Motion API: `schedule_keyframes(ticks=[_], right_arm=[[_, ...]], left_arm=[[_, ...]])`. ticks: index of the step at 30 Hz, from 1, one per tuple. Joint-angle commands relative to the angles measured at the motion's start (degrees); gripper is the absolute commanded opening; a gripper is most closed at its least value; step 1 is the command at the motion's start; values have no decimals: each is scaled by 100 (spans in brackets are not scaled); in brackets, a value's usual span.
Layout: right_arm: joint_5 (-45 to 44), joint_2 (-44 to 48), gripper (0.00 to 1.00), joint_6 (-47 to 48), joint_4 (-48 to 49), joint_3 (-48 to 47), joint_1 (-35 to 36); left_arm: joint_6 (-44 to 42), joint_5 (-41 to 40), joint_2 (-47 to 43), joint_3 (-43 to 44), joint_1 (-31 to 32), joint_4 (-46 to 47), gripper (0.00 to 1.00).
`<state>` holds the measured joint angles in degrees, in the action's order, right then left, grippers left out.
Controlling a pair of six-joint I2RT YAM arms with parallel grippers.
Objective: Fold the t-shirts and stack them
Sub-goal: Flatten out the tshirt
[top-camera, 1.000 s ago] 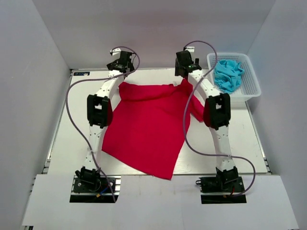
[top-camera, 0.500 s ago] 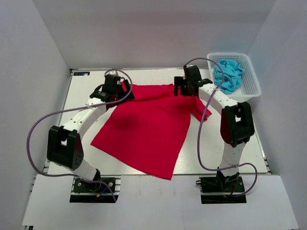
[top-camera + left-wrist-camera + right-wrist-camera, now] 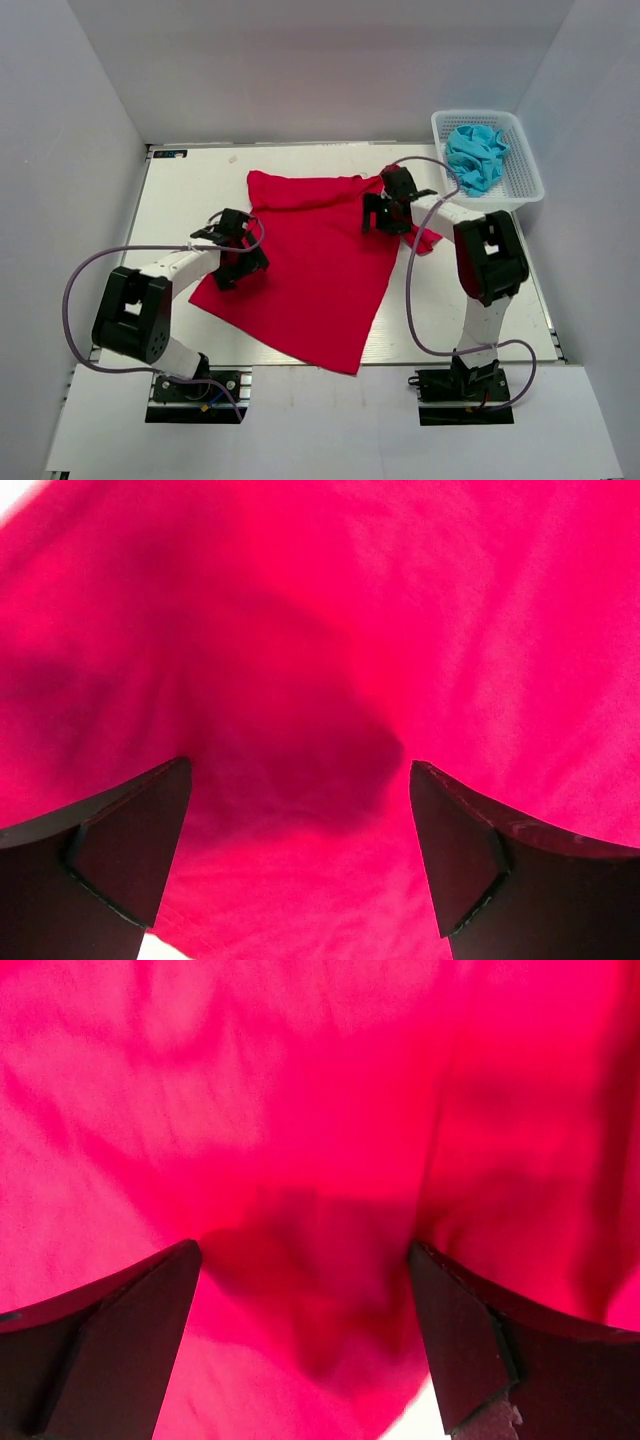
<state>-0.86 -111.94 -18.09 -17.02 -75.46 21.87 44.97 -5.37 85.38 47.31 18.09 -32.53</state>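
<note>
The only container is a white mesh basket (image 3: pixel 523 190) at the upper right of the top view, standing on the upper right corner of the surface (image 3: pixel 180 200). Inside it lies the light turquoise t-shirt (image 3: pixel 475 155) in a crumpled heap, filling most of the basket, with its folds rising to about the rim.

A small dark label (image 3: pixel 170 153) sits at the upper left corner of the surface. Whatever is printed on it is too small to read, and no writing shows on either shirt.

The red t-shirt (image 3: pixel 310 270) is spread across the middle of the surface, its top edge toward the upper centre of the frame and one lower corner reaching the near edge at the bottom centre. A sleeve pokes out to the right, beside the right arm.

The left claw (image 3: pixel 298 763) hangs over the shirt's left edge, left of centre in the top view. Its jaws are spread wide, with red cloth lying slack between them and nothing pinched. The right claw (image 3: pixel 303 1244) is over the shirt's upper right part, near the sleeve. It is likewise released, with wrinkled red fabric in the gap between its dark fingers (image 3: pixel 110 1350) — none of it is gripped.
</note>
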Motion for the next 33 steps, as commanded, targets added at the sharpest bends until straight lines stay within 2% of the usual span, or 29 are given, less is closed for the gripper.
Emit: schedule_keyframes(ticks=[1, 5, 9, 10, 11, 12, 13, 14, 16, 18, 19, 24, 25, 28, 33], right_arm=[[244, 383, 89, -239, -100, 846, 28], [517, 1197, 86, -467, -91, 2093, 230], [937, 2104, 84, -617, -345, 2834, 914], [991, 2219, 84, -600, -459, 2913, 1055], [1122, 2316, 84, -539, -730, 3001, 1509], [1280, 2604, 86, -529, -776, 3037, 1661], [1386, 2685, 86, -486, -829, 3037, 1811], [1405, 2765, 86, -442, -1117, 3003, 2186], [1326, 3045, 89, -380, -1321, 2722, 2356], [1177, 3292, 89, -257, -1523, 2302, 2392], [741, 3336, 89, -231, -1541, 2195, 2366], [-483, 3223, 89, -501, -1926, 1483, 2235], [-572, 3092, 89, -520, -1981, 1499, 2217], [-800, 2986, 89, -792, -2410, 1744, 2077], [-1249, 3186, 89, -1513, -2483, 2420, 1813]], left_arm=[[345, -639, 65, -90, -42, 107, 100], [275, -1246, 776, 408, -200, 168, 100], [-58, -1818, 1769, 1305, -472, 519, 100], [-250, -1654, 1989, 1525, -542, 929, 100], [-574, -1434, 2443, 2005, -595, 1159, 100], [-925, -1249, 2683, 2376, -657, 1162, 100], [-1129, -891, 2911, 3206, -657, 988, 100], [-1331, -783, 3105, 3649, -657, 777, 100], [-1657, -947, 3475, 4685, -517, 120, 100], [-1763, -1001, 3476, 5006, -517, -103, 100], [-1764, -888, 3320, 5068, -517, -174, 100], [-1641, -790, 2336, 4307, -569, -236, 100], [-1562, -851, 2168, 4130, -517, -236, 100], [-1387, -126, 1466, 2938, -464, -44, 100], [-1228, 106, 1217, 1660, -464, 608, 100]])
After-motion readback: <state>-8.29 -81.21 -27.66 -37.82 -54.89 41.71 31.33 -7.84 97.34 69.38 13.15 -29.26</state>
